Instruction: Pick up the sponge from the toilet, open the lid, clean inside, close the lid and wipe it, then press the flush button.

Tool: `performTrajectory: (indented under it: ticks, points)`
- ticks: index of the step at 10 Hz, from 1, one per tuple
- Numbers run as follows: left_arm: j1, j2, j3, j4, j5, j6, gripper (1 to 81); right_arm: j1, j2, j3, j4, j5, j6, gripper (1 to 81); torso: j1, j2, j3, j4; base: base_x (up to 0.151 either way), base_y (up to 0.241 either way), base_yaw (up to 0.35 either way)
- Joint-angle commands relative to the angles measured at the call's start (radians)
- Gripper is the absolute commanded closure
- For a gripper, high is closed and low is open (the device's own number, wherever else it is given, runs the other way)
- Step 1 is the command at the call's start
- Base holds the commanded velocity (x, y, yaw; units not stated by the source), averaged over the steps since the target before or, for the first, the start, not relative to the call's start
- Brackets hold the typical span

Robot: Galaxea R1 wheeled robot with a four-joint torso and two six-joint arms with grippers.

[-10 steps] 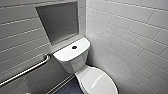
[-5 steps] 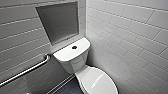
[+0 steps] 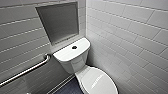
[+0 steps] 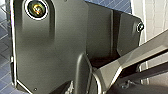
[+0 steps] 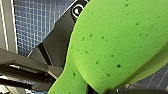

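The right fingers [image 5: 95, 90] squeeze the green sponge [image 5: 112, 42] over the blue floor [image 5: 40, 22]. The head view shows the toilet [image 3: 75, 57], lid [image 3: 97, 82] down.

Nothing visibly changes from the earlier head views to now: the toilet [image 3: 72, 62] keeps its place in the frame, with the closed lid [image 3: 96, 82] and the grab rail [image 3: 25, 71] beside it unmoved.

The left wrist plate [image 4: 55, 50] was wide, flat and dark grey, with a brass-coloured round fitting [image 4: 37, 8] ringed in white at one corner. An angular grey jointed bar [image 4: 132, 58] crossed beside it. The right wrist plate [image 5: 55, 42] was equally dark, with a white-ringed fitting [image 5: 78, 10].
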Motion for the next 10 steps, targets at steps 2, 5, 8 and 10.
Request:
performTrajectory:
  ticks: [2, 5, 8, 10]
  points:
    - [-0.113, -0.074, 0.103, -0.05, 0.079, 0.003, 1.0, -0.054, -0.014, -0.02, -0.063, -0.04, -0.01, 81.1, 0.064, -0.1, 0.0, 0.0, 0.0, 0.0, 0.0]
    - [-0.211, -0.103, 0.155, -0.052, 0.081, -0.056, 1.0, -0.071, 0.032, -0.054, -0.066, -0.046, -0.02, 81.1, 0.087, -0.137, 0.0, 0.0, 0.0, 0.0, 0.0]
    - [-0.263, -0.09, 0.155, -0.05, 0.08, -0.084, 1.0, -0.074, 0.029, -0.02, -0.066, -0.047, -0.02, 81.1, 0.089, -0.146, 0.0, 0.0, 0.0, 0.0, 0.0]
    - [-0.302, -0.046, 0.149, -0.049, 0.081, -0.084, 1.0, -0.071, 0.035, -0.019, -0.066, -0.047, -0.02, 81.1, 0.106, -0.177, 0.0, 0.0, 0.0, 0.0, 0.0]
